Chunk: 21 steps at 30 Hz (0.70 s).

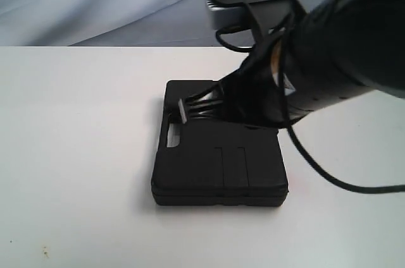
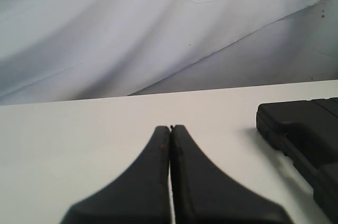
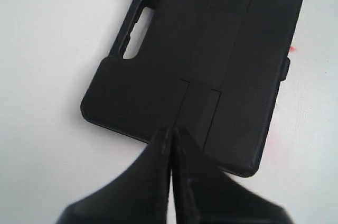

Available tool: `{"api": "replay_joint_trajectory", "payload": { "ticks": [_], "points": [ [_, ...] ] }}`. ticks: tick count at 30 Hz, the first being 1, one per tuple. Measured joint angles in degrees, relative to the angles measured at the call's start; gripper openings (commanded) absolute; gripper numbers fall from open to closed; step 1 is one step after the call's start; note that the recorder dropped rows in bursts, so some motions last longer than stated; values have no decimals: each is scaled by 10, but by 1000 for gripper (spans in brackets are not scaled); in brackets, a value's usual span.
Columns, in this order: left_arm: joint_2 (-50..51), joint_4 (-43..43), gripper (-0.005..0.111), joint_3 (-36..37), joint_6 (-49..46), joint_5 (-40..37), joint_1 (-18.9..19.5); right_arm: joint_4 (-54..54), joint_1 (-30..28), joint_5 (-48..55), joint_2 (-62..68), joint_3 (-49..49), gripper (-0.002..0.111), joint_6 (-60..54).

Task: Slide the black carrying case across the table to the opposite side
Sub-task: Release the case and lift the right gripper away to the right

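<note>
The black carrying case (image 1: 218, 167) lies flat near the middle of the white table (image 1: 76, 154), its handle slot (image 1: 172, 135) facing left. My right gripper (image 1: 182, 111) reaches in from the right and hangs well above the far part of the case. In the right wrist view the right gripper (image 3: 171, 129) is shut with nothing between its jaws, its tips over the edge of the case (image 3: 211, 49). My left gripper (image 2: 170, 127) is shut and empty above bare table, with the case (image 2: 301, 123) off to one side. The exterior view does not show the left arm.
A pale cloth backdrop (image 1: 95, 2) hangs behind the table's far edge. A black cable (image 1: 329, 176) trails from the right arm over the table. A small red smear (image 3: 292, 49) marks the table beside the case. Small specks (image 1: 44, 252) lie near the front left.
</note>
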State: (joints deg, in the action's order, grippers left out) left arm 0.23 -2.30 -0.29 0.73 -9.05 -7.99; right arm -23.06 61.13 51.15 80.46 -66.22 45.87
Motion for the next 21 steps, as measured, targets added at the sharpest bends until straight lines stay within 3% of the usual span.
{"api": "replay_joint_trajectory", "payload": {
  "ticks": [14, 21],
  "points": [
    [0, 0, 0, 0, 0, 0, 0, -89, -1, -100, -168, 212, 0, 159],
    [0, 0, 0, 0, 0, 0, 0, -66, -62, -141, -254, 284, 0, 171]
  ]
}}
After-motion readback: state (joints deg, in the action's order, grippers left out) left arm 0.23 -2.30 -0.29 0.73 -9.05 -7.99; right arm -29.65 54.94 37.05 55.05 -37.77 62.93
